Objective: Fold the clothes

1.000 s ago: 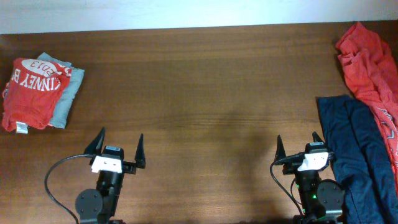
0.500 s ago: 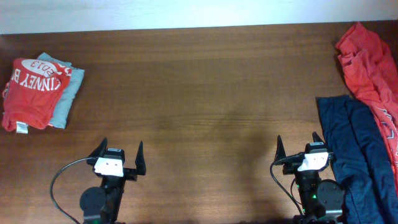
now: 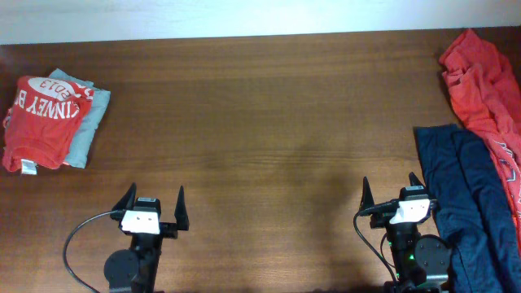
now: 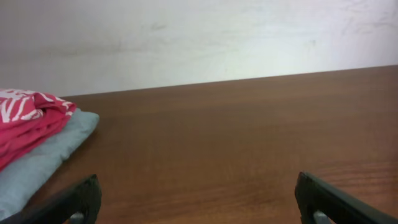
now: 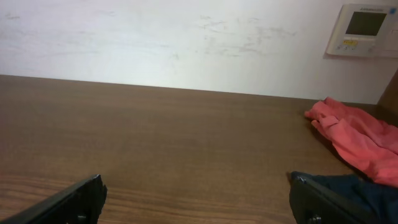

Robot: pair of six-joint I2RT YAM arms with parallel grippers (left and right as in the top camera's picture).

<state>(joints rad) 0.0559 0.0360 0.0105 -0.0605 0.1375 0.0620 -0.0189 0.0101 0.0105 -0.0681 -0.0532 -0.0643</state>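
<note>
A folded orange-red T-shirt [image 3: 41,120] with white lettering and a small white tag lies on a folded pale grey-green garment [image 3: 88,129] at the far left. Both show in the left wrist view, the T-shirt [image 4: 28,121] on the grey-green one [image 4: 53,152]. A crumpled red garment [image 3: 484,85] and a navy garment [image 3: 468,203] lie at the right edge; the right wrist view shows the red one [image 5: 357,140] and the navy one [image 5: 367,190]. My left gripper [image 3: 152,200] is open and empty near the front edge. My right gripper [image 3: 392,191] is open and empty beside the navy garment.
The wooden table [image 3: 260,122] ends at a white wall at the back. A wall-mounted control panel [image 5: 364,30] shows in the right wrist view. A black cable [image 3: 77,236] loops beside the left arm.
My left gripper has drawn back toward the front edge and turned straight. The right arm and the clothes have not moved.
</note>
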